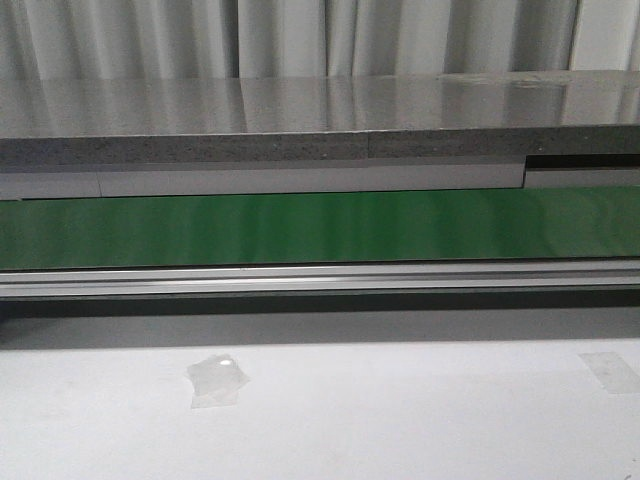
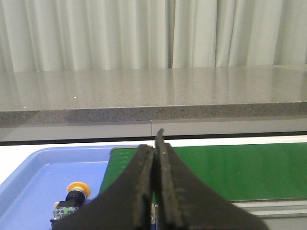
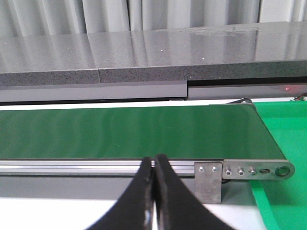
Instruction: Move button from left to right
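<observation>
The button (image 2: 72,199), with a yellow-orange cap on a black body, lies in a blue tray (image 2: 33,172) at the left end of the green conveyor belt (image 2: 230,167). My left gripper (image 2: 154,143) is shut with nothing between its fingers, and the button lies off to one side of it. My right gripper (image 3: 154,160) is shut and empty too, in front of the belt's (image 3: 129,132) aluminium rail near its right end. The front view shows only the belt (image 1: 320,228), no gripper and no button.
A green bin (image 3: 283,139) stands past the belt's right end, beside a metal bracket (image 3: 249,170). A grey stone counter (image 1: 300,120) runs behind the belt, with curtains beyond. Two pieces of clear tape (image 1: 215,380) lie on the white table in front.
</observation>
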`<action>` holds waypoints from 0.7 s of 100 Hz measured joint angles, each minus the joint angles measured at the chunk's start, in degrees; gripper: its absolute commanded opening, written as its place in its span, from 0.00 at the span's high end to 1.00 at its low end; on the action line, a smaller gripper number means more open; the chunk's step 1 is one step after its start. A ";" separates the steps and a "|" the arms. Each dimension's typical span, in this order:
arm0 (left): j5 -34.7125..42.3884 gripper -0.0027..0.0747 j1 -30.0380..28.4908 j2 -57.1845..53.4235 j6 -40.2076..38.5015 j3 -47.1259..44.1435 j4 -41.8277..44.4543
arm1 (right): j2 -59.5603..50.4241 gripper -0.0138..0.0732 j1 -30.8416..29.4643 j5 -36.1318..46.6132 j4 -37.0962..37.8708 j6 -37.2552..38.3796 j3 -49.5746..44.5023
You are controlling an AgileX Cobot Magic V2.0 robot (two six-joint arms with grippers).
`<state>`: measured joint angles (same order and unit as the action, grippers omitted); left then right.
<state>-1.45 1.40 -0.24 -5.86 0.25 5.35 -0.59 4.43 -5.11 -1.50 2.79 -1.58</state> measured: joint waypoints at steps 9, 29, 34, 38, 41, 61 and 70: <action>-3.70 0.99 0.00 0.00 0.00 1.97 -0.13 | 0.00 0.92 0.00 0.00 0.00 0.00 0.00; -17.03 0.99 0.00 3.32 0.00 15.73 -0.23 | 0.00 0.92 0.00 0.00 0.00 0.00 0.00; -21.15 0.99 0.00 6.28 0.00 20.05 -0.23 | 0.00 0.92 0.00 0.00 0.00 0.00 0.00; -24.85 0.99 0.00 8.48 0.00 23.85 -0.23 | 0.00 0.92 0.00 0.00 0.00 0.00 0.00; -27.32 0.99 0.00 10.84 0.00 26.38 -0.23 | 0.00 0.92 0.00 0.00 0.00 0.00 0.00; -42.97 0.99 0.00 25.31 0.00 44.08 -0.12 | 0.00 0.92 0.00 0.00 0.00 0.00 0.00; -49.31 0.99 0.00 31.68 0.00 50.62 -0.12 | 0.00 0.92 0.00 0.00 0.00 0.00 0.00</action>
<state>-50.76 1.40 31.44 -5.86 50.88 5.24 -0.59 4.43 -5.11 -1.50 2.79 -1.58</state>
